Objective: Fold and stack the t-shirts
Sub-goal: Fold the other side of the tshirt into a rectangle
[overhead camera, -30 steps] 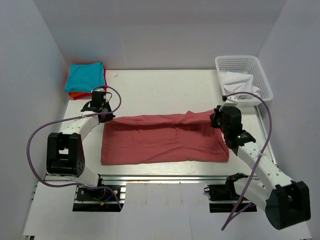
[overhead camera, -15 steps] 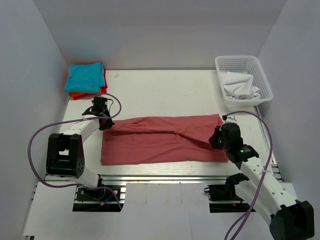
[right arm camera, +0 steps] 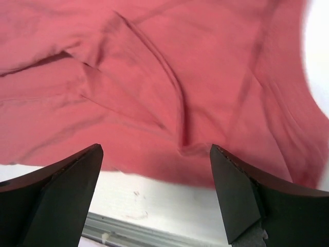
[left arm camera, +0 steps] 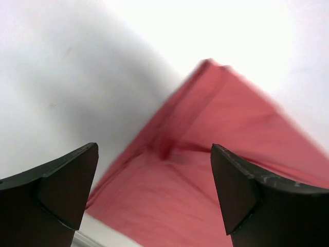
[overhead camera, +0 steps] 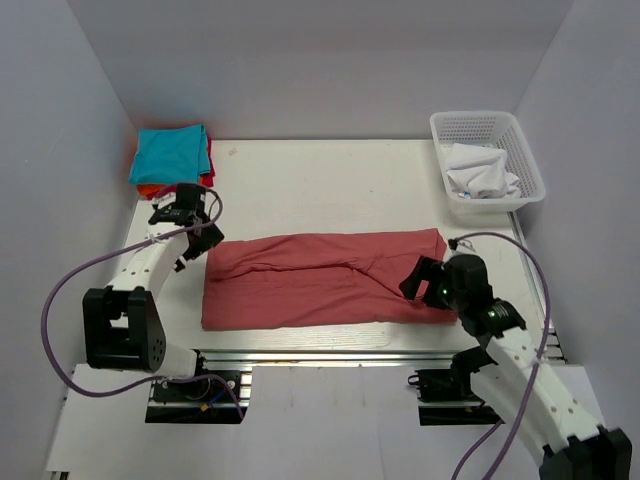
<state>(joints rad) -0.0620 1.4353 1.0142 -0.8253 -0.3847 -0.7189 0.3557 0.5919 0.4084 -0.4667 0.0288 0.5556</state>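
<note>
A dusty salmon-red t-shirt [overhead camera: 320, 278] lies folded lengthwise into a long band across the middle of the table. My left gripper [overhead camera: 192, 232] hovers open just off the band's far-left corner, and that corner of the shirt [left arm camera: 216, 154] shows between its fingers. My right gripper [overhead camera: 425, 285] stands open above the band's right end, with creased red cloth [right arm camera: 169, 87] and bare table below it. Neither gripper holds anything. A stack of folded t-shirts [overhead camera: 172, 158], teal on top with red and orange edges beneath, sits at the far-left corner.
A white lattice basket [overhead camera: 500, 130] with a crumpled white cloth [overhead camera: 480, 172] in it stands at the far right. The aluminium front rail [overhead camera: 330, 345] runs just below the shirt's near edge. White walls enclose the table on both sides and behind.
Both grippers have let go of the shirt's far edge and opened. The right arm pulled back toward the near edge, laying the right end flat; the left gripper lifted slightly away from the corner.
</note>
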